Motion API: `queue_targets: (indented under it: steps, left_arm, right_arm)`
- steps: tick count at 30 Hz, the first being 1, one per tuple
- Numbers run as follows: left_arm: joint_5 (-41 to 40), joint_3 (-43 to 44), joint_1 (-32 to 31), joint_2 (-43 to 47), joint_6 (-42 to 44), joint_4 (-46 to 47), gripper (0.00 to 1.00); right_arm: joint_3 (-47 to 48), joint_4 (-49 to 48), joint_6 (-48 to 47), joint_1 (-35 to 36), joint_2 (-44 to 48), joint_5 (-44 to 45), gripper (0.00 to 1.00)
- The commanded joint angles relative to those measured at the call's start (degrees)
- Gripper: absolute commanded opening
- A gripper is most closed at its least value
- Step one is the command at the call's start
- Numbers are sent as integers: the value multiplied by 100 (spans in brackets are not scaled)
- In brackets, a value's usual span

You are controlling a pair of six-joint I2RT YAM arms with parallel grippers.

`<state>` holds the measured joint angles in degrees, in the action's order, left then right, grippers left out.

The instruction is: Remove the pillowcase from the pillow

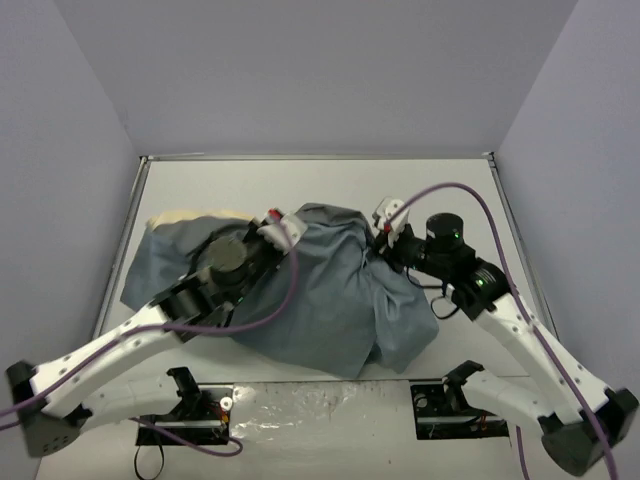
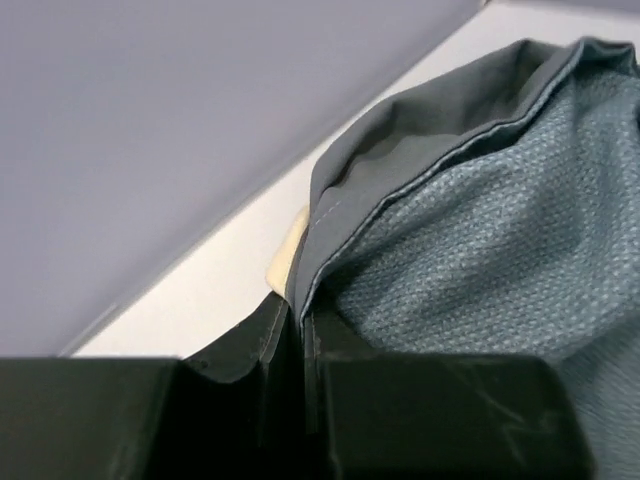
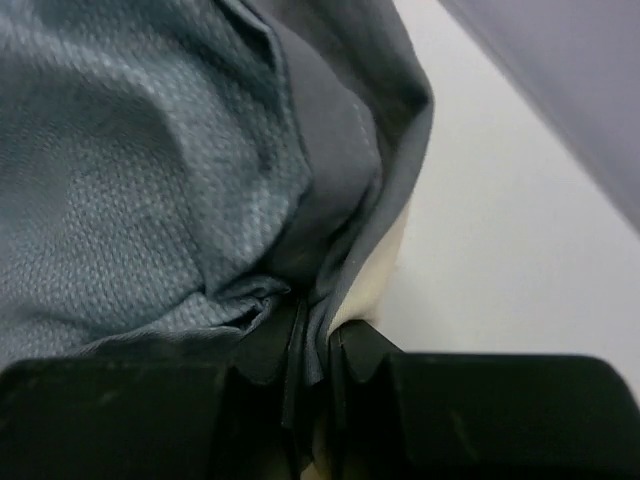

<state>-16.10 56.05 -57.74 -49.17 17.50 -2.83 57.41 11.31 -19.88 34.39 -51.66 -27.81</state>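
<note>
Top external: left gripper [image 1: 287,230] and right gripper [image 1: 384,229] pinch pillowcase [image 1: 330,300].

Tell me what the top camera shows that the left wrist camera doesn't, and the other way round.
Only the top view: the wider spread of the pillowcase held up over the table, and the right gripper at its right side. Only the left wrist view: the stitched hem and coarse weave up close, with the left gripper pinched shut on the cloth edge. Both: the blue-grey pillowcase, a cream sliver of pillow peeking out, and the pale table.
</note>
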Motion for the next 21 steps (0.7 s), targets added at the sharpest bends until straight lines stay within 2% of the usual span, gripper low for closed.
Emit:
queue_targets:
  steps: [1,2,4,6,8,10,11,13,14,15,17,18,21]
  left_arm:
    - [404,64,516,-1512,-613,1459,2]
    - [501,55,900,-1760,-738,1635,2]
    - [555,-6,1149,-2392,-914,2197,2]
    - [529,11,1352,-2719,-958,2610,2]
    - [494,133,1422,-3098,-1046,2682,2]
    - [379,362,1449,-3309,-1125,2674,2]
    - [353,432,1475,-3345,-1143,2604,2]
    - [396,661,1502,-3371,-1213,2481,2]
    - [458,748,1511,-3354,-1222,2385,11]
    - [519,836,1520,-3328,-1248,2166,26]
    - [668,1100,1520,-3179,-1397,1928,60]
    - [730,1179,1520,-3030,-1511,1700,73]
    - [1116,1557,1520,-2722,-1879,1139,82]
  right_arm:
    - [-756,-2043,862,-571,-807,873,0]
    - [-757,-2132,854,-644,-993,1065,0]
    - [-591,-2133,776,-888,-1441,1610,0]
    - [-477,-2308,766,-1196,-1705,1612,0]
    - [-179,-2388,775,-1802,-1969,1490,0]
    - [76,-2406,854,-2277,-2496,896,0]
    - [313,-2379,845,-2618,-2663,718,7]
    - [525,-2092,549,-2823,-3121,149,27]
    - [622,-1976,451,-2937,-3218,32,58]
    - [779,-1888,415,-2990,-3306,-13,72]
    - [894,-1730,214,-3131,-3219,-144,90]
    - [1034,-1694,126,-3366,-3045,-285,94]
    - [1534,-1291,-320,-3990,-2676,-1040,99]
